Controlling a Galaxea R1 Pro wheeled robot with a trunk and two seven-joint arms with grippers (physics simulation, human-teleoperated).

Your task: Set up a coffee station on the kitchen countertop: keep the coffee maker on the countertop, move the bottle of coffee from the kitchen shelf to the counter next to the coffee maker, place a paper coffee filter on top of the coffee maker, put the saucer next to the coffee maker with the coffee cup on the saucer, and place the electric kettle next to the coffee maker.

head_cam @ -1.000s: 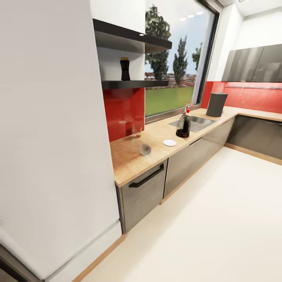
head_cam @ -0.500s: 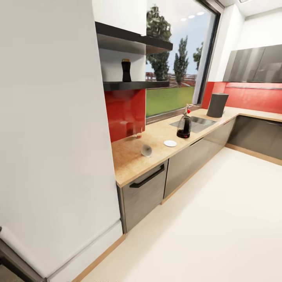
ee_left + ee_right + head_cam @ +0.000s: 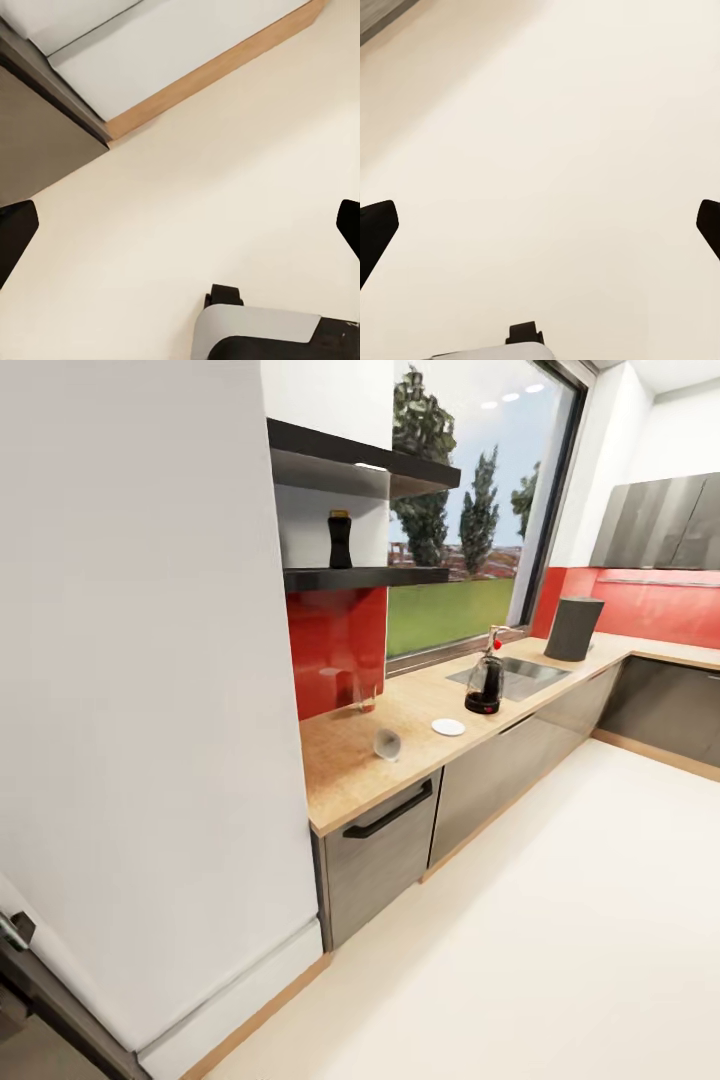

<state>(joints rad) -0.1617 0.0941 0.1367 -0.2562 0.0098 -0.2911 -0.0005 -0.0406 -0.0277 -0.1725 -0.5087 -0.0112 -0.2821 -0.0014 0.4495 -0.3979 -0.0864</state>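
Kitchen run, robot standing well back from the units; both arms hang low over pale floor.

- Worktop (image 3: pixel 350 780): light wood-grain slab over grey cabinet fronts, running from a white wall block toward a sink below the window.
- Bottle of coffee (image 3: pixel 340 539): small dark upright bottle with a lighter cap, alone on the lower black kitchen shelf (image 3: pixel 400 575), above the red splashback. Not yet moved.
- Electric kettle (image 3: pixel 485 682): dark glass-bodied jug on a black base with a red accent, standing on the worktop beside the sink.
- Saucer (image 3: pixel 448 727): small white disc lying flat on the worktop, just in front of the kettle, apart from it.
- Clear glassy piece (image 3: pixel 387 743): near the worktop's front edge; possibly the coffee cup, too faint to confirm. A second transparent object (image 3: pixel 356 695) stands by the splashback; identity unclear.
- Tall dark grey cylinder (image 3: pixel 574 628): far corner of the worktop; too distant to identify.
- Left claw (image 3: pixel 180 225): spread wide, dark fingertips (image 3: pixel 15 232) at opposite frame edges, nothing between, floor and plinth below.
- Right claw (image 3: pixel 540 225): spread wide, empty, over bare floor.

Step in hand, as judged: approach. Recommended handling: drive up square to the worktop beneath the shelf, stop short of the cabinet handle, raise the trunk, then reach for the bottle level so it is not tipped.
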